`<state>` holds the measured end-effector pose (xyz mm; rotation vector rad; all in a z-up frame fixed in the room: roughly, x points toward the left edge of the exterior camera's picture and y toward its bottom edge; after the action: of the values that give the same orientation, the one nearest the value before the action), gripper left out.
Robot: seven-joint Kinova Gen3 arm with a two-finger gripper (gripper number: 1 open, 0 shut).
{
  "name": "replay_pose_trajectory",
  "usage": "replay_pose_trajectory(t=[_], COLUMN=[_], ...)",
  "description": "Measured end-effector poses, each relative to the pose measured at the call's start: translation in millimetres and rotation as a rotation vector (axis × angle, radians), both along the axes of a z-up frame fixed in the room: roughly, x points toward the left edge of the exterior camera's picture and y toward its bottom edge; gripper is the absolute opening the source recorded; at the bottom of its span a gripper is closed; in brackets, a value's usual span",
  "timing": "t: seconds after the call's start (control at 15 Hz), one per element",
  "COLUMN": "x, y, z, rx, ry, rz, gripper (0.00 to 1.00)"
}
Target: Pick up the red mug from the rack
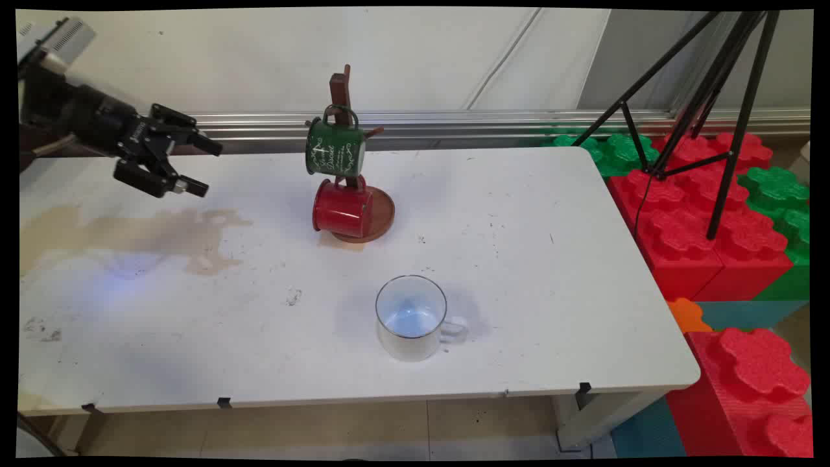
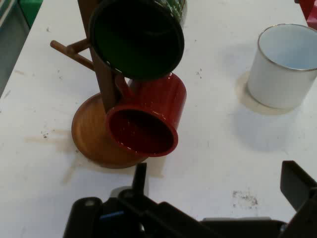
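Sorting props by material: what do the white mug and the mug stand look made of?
White mug: probably enamelled metal, glossy, with a thin dark rim. Mug stand: looks like wood, brown, smooth, lightly varnished.

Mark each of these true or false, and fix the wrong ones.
1. The gripper holds the white mug. False: it is open and empty, up at the left, well away from the mug.
2. The green mug hangs on the wooden mug stand above the red mug. True.
3. The white mug lies on its side. False: it stands upright, opening up.
4. The red mug hangs low on the stand, just over its round base. True.
5. The white mug hangs on the stand. False: it stands alone on the table, nearer the front edge.
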<state>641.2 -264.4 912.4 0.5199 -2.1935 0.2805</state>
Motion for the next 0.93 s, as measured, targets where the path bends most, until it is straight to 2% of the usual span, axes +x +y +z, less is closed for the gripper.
replay_pose_trajectory(t=[0.93], x=[-26], y=[-27], z=[-66], rx=[0.044], ry=[0.03], rz=[0.043], gripper=[1.0])
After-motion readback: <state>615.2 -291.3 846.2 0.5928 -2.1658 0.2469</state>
